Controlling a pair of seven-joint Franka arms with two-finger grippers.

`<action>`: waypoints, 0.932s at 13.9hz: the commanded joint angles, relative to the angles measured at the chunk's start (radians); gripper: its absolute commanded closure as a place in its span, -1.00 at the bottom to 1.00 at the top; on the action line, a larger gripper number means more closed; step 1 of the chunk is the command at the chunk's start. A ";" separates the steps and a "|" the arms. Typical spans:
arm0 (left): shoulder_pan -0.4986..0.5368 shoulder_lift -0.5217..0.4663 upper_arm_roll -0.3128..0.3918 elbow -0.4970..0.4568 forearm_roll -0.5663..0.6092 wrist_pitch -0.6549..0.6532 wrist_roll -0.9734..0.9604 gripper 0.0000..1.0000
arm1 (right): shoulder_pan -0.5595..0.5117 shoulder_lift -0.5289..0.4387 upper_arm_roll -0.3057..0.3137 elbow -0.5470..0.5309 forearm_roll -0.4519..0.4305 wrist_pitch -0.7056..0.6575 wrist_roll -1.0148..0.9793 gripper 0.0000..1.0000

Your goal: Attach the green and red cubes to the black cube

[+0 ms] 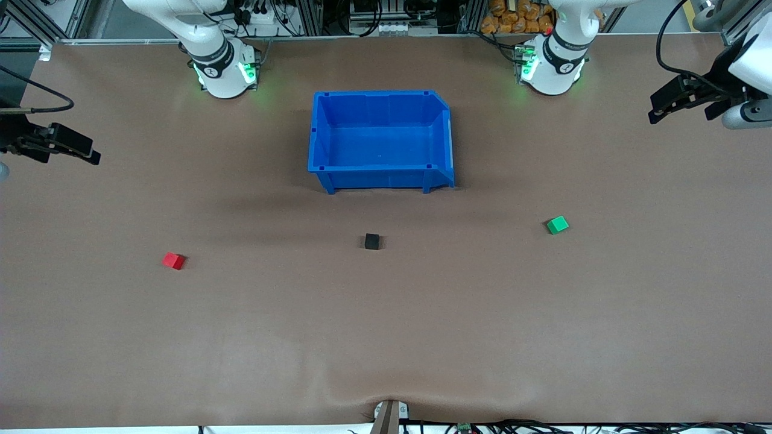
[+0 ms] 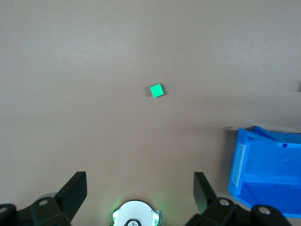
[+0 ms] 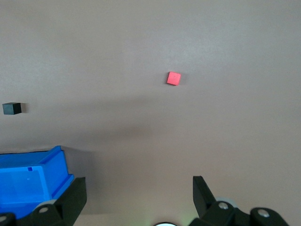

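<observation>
The left gripper [image 1: 654, 114] and right gripper [image 1: 93, 158] are hanging wide open and holding nothing at the frame's upper edges, while the black cube [image 1: 372, 242] is sitting mid-frame between the red cube [image 1: 174, 260] and green cube [image 1: 557, 225], below the blue bin [image 1: 381, 179].

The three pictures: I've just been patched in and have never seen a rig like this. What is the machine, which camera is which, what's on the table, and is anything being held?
These are two white robot arms bolted along one edge of a brown table. The big picture comes from a high camera facing them. The two smaller ones come from cameras on the arms' wrists, looking down past their own black fingers.

The left gripper hangs over the left arm's end of the table; the right gripper hangs over the right arm's end. Both are open and hold nothing.

On the table: a blue bin between the bases, and nearer the front camera three small separate cubes, the black cube in the middle, the green cube toward the left arm's end, the red cube toward the right arm's.
</observation>
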 commanded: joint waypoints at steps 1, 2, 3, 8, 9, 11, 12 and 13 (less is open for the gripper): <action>0.003 0.010 -0.009 0.029 0.020 -0.021 0.006 -1.00 | -0.026 -0.019 0.015 -0.014 0.013 0.012 -0.009 -1.00; 0.005 0.011 -0.009 0.030 0.020 -0.021 0.006 -1.00 | -0.030 -0.017 0.015 -0.009 0.016 0.018 -0.008 -1.00; 0.006 0.011 -0.007 0.030 0.020 -0.021 0.006 -1.00 | -0.033 -0.017 0.014 -0.011 0.016 0.009 -0.008 -1.00; 0.005 0.022 -0.007 0.023 0.020 -0.021 0.000 -1.00 | -0.030 -0.019 0.018 -0.003 0.005 0.006 -0.006 -1.00; 0.005 0.024 -0.007 0.021 0.020 -0.021 0.001 -1.00 | -0.026 -0.019 0.020 0.000 0.002 0.008 -0.006 -1.00; 0.006 0.025 -0.007 0.017 0.020 -0.021 0.003 -1.00 | -0.032 -0.019 0.020 0.004 -0.001 0.015 -0.006 -1.00; 0.005 0.024 -0.007 0.015 0.020 -0.021 0.003 -1.00 | -0.038 -0.019 0.017 0.011 -0.003 0.017 -0.006 -1.00; 0.005 0.025 -0.007 0.015 0.020 -0.021 0.004 -1.00 | -0.041 -0.017 0.015 0.011 -0.001 0.018 -0.006 -1.00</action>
